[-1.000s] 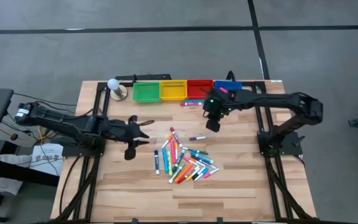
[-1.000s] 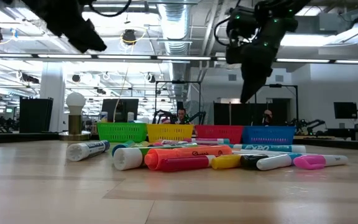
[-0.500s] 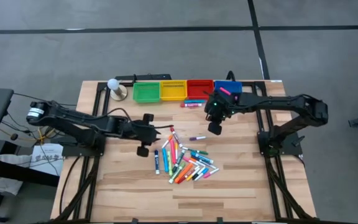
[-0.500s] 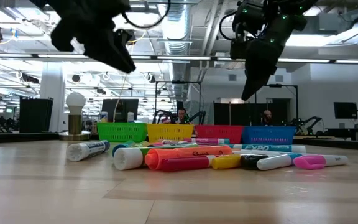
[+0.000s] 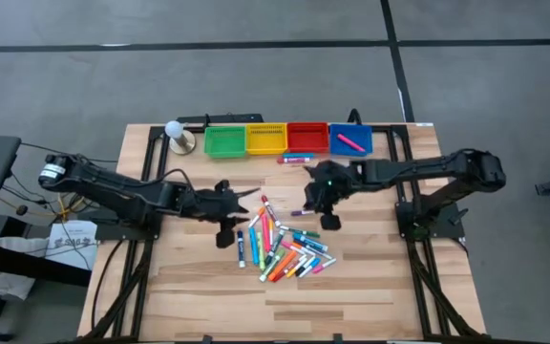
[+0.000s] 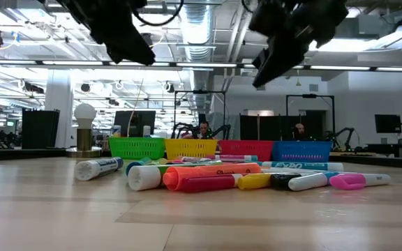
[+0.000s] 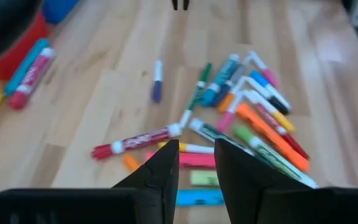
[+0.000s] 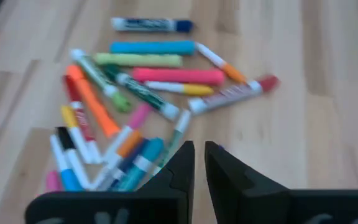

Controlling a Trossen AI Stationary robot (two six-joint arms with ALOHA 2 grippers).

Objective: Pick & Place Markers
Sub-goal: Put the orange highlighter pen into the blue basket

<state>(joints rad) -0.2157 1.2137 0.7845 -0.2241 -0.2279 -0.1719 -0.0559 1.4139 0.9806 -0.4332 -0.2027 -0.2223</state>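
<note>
The markers [image 5: 280, 244] lie in a loose pile of many colours mid-table, flat on the wood, and show in both wrist views [image 7: 241, 118] [image 8: 135, 93] and the low view [image 6: 208, 178]. A purple marker [image 5: 302, 212] lies apart at the pile's far side. A pink marker [image 5: 349, 141] lies in the blue bin [image 5: 350, 130]. My left gripper [image 5: 240, 212] [image 7: 196, 165] hovers open at the pile's left edge, holding nothing. My right gripper [image 5: 330, 218] [image 8: 199, 163] hovers above the pile's far right side, its fingers a narrow slit apart and empty.
Green [image 5: 222, 141], yellow [image 5: 265, 139] and red [image 5: 306, 136] bins stand in a row with the blue one along the far edge. Two markers [image 5: 296, 159] lie in front of the red bin. A small lamp with a white globe [image 5: 174, 132] stands far left.
My left gripper has gone toward the table's right, up to the pile's left edge. My right gripper has come away from the blue bin toward the near edge and the left, over the pile's far side, and has rolled as it went. The markers lie as before.
</note>
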